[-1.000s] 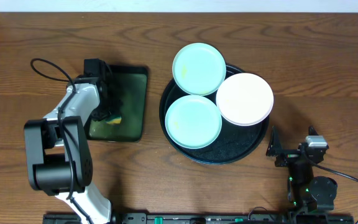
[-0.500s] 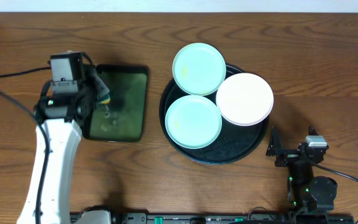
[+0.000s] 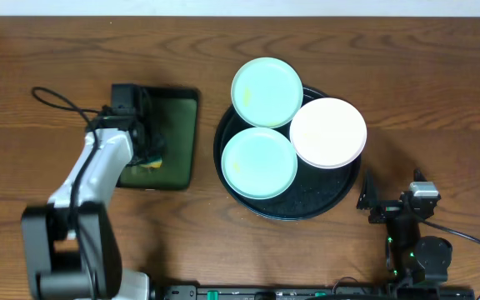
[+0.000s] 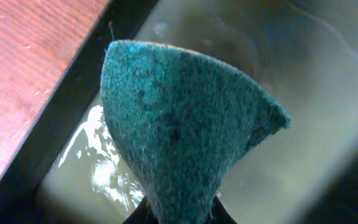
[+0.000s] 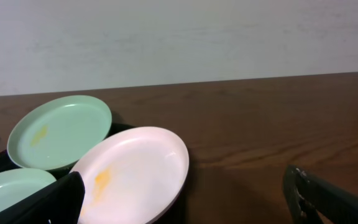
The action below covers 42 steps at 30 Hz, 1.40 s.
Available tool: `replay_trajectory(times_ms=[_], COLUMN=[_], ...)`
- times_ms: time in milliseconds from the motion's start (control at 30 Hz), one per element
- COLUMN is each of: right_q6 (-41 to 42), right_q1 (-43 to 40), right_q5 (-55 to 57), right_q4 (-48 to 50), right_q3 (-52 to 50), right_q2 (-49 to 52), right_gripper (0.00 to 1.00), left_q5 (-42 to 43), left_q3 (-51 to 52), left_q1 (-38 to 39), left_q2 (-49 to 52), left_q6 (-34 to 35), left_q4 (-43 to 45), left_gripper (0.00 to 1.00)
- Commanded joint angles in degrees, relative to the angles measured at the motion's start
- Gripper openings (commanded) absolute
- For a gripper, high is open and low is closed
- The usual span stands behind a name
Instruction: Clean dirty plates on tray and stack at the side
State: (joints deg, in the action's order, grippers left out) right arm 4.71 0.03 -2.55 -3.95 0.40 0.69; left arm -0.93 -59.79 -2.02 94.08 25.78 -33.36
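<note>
Three plates lie on the round black tray (image 3: 323, 204): a mint plate (image 3: 266, 91) at the back, a mint plate (image 3: 259, 162) at the front left, a white plate (image 3: 328, 132) at the right. In the right wrist view the white plate (image 5: 132, 174) and the back mint plate (image 5: 59, 132) carry yellow smears. My left gripper (image 3: 148, 158) is shut on a green scouring sponge (image 4: 182, 127) over the rectangular tray's water. My right gripper (image 3: 372, 200) is open and empty, right of the round tray.
A rectangular black tray (image 3: 177, 137) with greenish water (image 4: 309, 93) sits left of the round tray. Its dark rim (image 4: 73, 112) borders bare wooden table (image 4: 23, 68). A cable (image 3: 57, 100) loops behind the left arm.
My left arm moved about over the rectangular tray and is now over its front part, still with the sponge. Plates and right arm have not moved.
</note>
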Motion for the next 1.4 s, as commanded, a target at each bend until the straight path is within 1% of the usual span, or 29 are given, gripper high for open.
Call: replay_trajectory(times_ms=[0, 67, 167, 233, 300, 367, 467, 600, 700, 800, 933, 967, 1033, 1067, 1100, 1167, 1233, 1367], right_q6=[-0.72, -0.72, -0.72, -0.72, -0.72, -0.72, -0.72, -0.72, -0.72, -0.72, -0.72, -0.72, -0.72, -0.72, -0.72, -0.72, -0.72, -0.72], right_q1=[0.81, 0.81, 0.81, 0.81, 0.81, 0.81, 0.81, 0.81, 0.81, 0.81, 0.81, 0.81, 0.81, 0.81, 0.81, 0.81, 0.81, 0.81], right_q5=[0.37, 0.37, 0.37, 0.37, 0.37, 0.37, 0.37, 0.37, 0.37, 0.37, 0.37, 0.37, 0.37, 0.37, 0.37, 0.37, 0.37, 0.37], right_q4=[-0.2, -0.2, -0.2, -0.2, -0.2, -0.2, -0.2, -0.2, -0.2, -0.2, -0.2, -0.2, -0.2, -0.2, -0.2, -0.2, -0.2, -0.2], right_q3=[-0.09, -0.09, -0.09, -0.09, -0.09, -0.09, -0.09, -0.09, -0.09, -0.09, -0.09, -0.09, -0.09, -0.09, -0.09, -0.09, -0.09, -0.09], right_q2=[-0.35, -0.35, -0.35, -0.35, -0.35, -0.35, -0.35, -0.35, -0.35, -0.35, -0.35, -0.35, -0.35, -0.37, -0.35, -0.35, -0.35, -0.35], right_gripper=[0.99, 0.99, 0.99, 0.99, 0.99, 0.99, 0.99, 0.99, 0.99, 0.99, 0.99, 0.99, 0.99, 0.99, 0.99, 0.99, 0.99, 0.99], left_q5=[7.98, 12.63, 16.0, 17.38, 17.42, 17.25, 16.5, 16.31, 13.53, 9.79, 9.2, 9.22, 9.25, 9.25, 9.25, 9.22, 9.22, 9.22], left_q3=[-6.84, -6.82, -6.82, -6.82, -6.43, -5.27, -3.21, -3.02, -3.02, -3.02, -3.02, -3.02, -3.04, -3.06, -3.1, -3.37, -4.02, -5.35], left_q1=[0.13, 0.17, 1.84, 4.35, 8.33, 12.5, 19.8, 28.68, 34.03, 37.44, 39.28, 39.36, 39.34, 39.34, 39.34, 39.34, 39.1, 36.92], left_q2=[-11.45, -16.17, -20.28, -20.92, -20.33, -19.15, -15.02, -6.78, -0.13, 5.6, 8.48, 8.5, 8.33, 8.24, 8.07, 7.48, 6.23, 0.85], left_q6=[0.0, 2.69, 8.24, 10.58, 11.45, 11.96, 13.6, 15.47, 15.78, 19.17, 19.34, 19.32, 19.28, 19.28, 19.28, 18.14, 15.89, 14.75], left_q4=[-2.03, -2.16, -3.43, -4.66, -5.57, -4.66, -0.68, 2.91, 5.77, 7.43, 8.24, 8.2, 8.24, 8.24, 8.26, 8.26, 8.15, 7.08], left_gripper=[0.07, 0.07, 0.07, 0.08, 0.08, 0.07, 0.08, 0.07, 0.08, 0.07, 0.08, 0.16, 0.39, 0.48, 0.53, 0.61, 0.65, 0.66])
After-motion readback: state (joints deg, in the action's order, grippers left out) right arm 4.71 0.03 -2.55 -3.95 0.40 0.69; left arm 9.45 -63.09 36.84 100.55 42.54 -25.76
